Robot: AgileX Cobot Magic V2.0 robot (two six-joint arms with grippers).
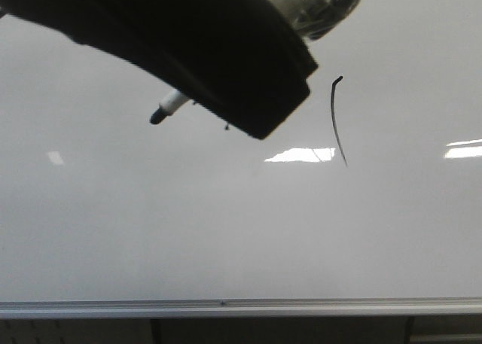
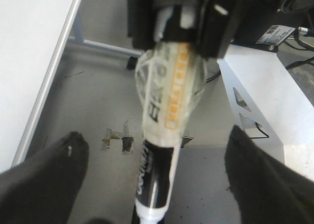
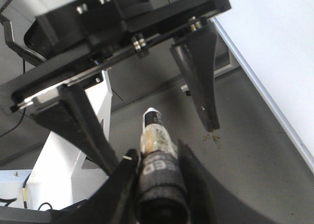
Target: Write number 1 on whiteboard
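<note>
- Glossy whiteboard (image 1: 226,231) fills the front view, a silver rail (image 1: 241,308) along its lower edge.
- Left gripper (image 1: 226,50) hangs dark and blurred before the board; whether its fingers clamp the taped marker (image 1: 167,108) held by the right gripper, I cannot tell.
- Number 1 (image 1: 336,118), a thin curved black stroke, lies just to that gripper's right, apart from the marker tip.
- Right gripper (image 3: 162,136) has its jaws closed on the taped marker.

Grey floor (image 2: 98,111) with tape scraps (image 2: 120,141)
</note>
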